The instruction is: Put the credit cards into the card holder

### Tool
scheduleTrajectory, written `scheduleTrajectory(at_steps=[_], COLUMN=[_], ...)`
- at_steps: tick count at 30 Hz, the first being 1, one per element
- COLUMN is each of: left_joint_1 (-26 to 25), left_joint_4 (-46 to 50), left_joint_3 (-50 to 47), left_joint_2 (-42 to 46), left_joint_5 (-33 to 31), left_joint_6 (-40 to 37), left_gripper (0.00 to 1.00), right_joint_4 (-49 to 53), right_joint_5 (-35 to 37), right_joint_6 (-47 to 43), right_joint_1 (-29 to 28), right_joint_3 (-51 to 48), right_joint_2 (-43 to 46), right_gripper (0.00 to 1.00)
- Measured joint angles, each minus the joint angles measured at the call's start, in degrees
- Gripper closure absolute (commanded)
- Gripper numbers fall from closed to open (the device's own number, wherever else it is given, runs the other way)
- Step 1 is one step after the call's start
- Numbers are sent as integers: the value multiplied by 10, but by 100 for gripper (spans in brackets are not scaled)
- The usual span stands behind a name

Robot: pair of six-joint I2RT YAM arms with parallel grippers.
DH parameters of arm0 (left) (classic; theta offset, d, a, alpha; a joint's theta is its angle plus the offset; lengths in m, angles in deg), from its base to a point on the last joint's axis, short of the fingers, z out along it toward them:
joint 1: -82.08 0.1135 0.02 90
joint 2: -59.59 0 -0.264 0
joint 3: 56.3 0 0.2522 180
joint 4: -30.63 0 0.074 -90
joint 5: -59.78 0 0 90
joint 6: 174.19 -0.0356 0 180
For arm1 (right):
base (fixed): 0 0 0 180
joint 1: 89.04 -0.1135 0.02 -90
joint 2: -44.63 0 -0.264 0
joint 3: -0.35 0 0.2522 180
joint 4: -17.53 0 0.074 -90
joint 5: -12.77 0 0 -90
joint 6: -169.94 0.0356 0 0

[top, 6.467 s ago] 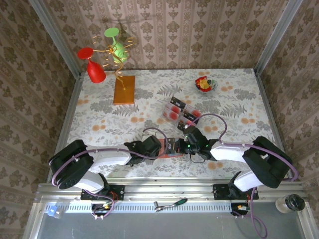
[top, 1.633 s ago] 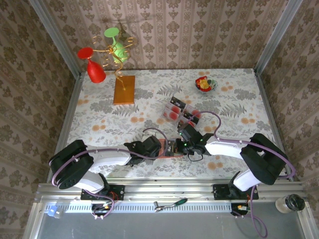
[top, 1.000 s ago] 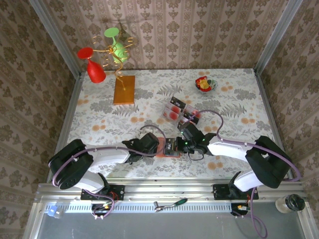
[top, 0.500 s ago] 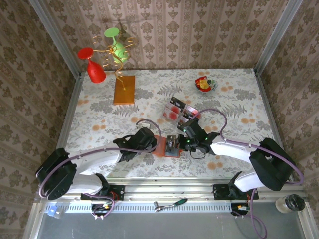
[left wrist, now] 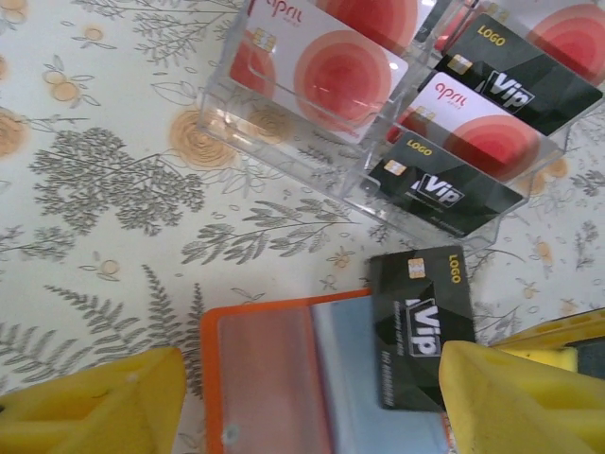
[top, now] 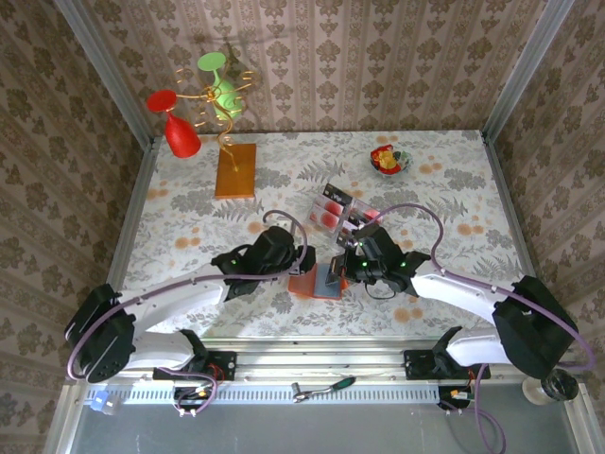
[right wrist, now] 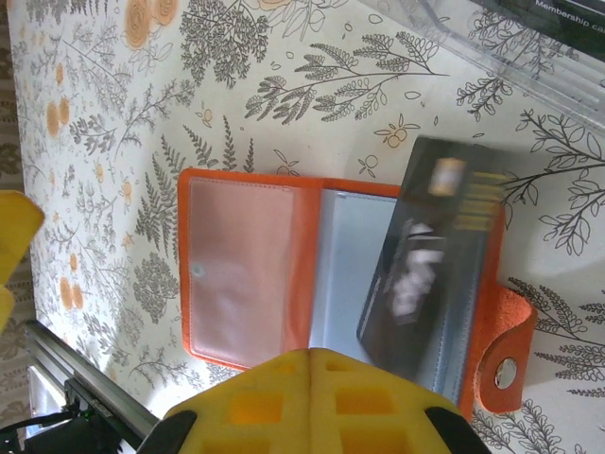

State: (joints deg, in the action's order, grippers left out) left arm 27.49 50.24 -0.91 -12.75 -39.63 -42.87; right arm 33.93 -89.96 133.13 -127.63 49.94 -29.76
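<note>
While open, card holder (right wrist: 241, 274) beneath black card (right wrist: 430, 265).

Just ahead of your right tool (right wrist: 312, 369), whose yellow pads (right wrist: 255, 407) look like matt foam, the holder (right wrist: 307, 246) is matt, orange and leather-like, with a glossy clear sleeve (right wrist: 236, 274). The card (right wrist: 435, 255) looks like smooth plastic; the tray (left wrist: 284, 128) beyond it, clear glossy plastic.

The top camera looks down from behind my bases over the whole table (top: 189, 218). Both wrist cameras face down from close by, sharing the open card holder (left wrist: 265, 378) and, seemingly, one black card (left wrist: 421, 317), blurred on my right.
</note>
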Motion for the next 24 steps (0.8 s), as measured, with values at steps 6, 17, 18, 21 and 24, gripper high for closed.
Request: scheduleTrajectory(at_steps=[6, 17, 18, 21, 24], left_joint_1=[6, -5, -11, -33, -50], left_joint_4=[-31, -15, -2, 27, 48], left_joint_3=[0, 17, 27, 60, 86], left_joint_2=[-22, -66, -73, -98, -123], left_joint_5=[18, 14, 7, -12, -28], left_joint_6=[21, 0, -10, -44, -77], left_gripper=[27, 27, 27, 27, 27], right_joint_4=[0, 39, 39, 43, 50], right_joint_5=[-10, 10, 10, 11, 11], right_joint_6=[7, -24, -26, -34, -40], right_joint_1=[1, 33, 43, 69, 85], right_joint_3=[0, -5, -9, -21, -25], right_joint_2=[1, 0, 0, 0, 0], right_gripper=[100, 79, 78, 71, 70])
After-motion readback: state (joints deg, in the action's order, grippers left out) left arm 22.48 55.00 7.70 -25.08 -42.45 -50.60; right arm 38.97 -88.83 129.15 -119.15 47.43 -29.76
